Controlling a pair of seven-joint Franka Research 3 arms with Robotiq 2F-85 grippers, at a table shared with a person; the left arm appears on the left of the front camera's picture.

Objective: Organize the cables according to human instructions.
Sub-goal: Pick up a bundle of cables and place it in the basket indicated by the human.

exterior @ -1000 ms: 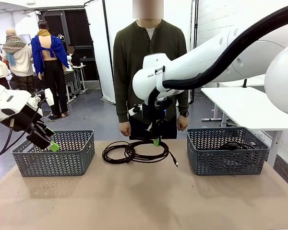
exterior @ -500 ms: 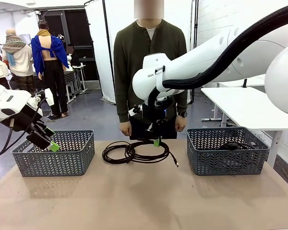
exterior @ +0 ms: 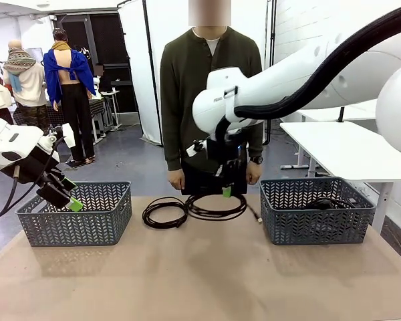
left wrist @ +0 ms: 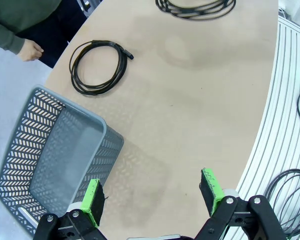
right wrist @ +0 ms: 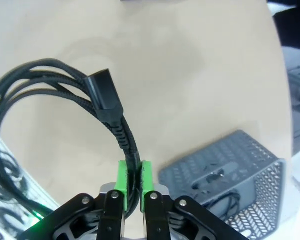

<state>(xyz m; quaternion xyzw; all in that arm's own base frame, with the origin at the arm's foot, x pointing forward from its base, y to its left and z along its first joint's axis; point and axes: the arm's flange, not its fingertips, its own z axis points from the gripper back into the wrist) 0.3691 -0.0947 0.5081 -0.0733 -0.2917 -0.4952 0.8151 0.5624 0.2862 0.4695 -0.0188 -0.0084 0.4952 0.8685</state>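
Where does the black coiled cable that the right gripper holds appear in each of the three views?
Front view: the black coiled cable hangs from the right gripper at the centre, in front of the person.
Left wrist view: the cable lies at the top edge, partly cut off.
Right wrist view: the cable loops up and left from the shut green pads.
Shared landmark: the tan table top under it.

One black cable coil (exterior: 216, 210) hangs pinched in the right end effector (exterior: 226, 192) — its bottom near the table (exterior: 187, 281). A second coil (exterior: 164, 214) lies flat just left of it. A third coil (exterior: 321, 202) sits in the right basket (exterior: 287, 221).
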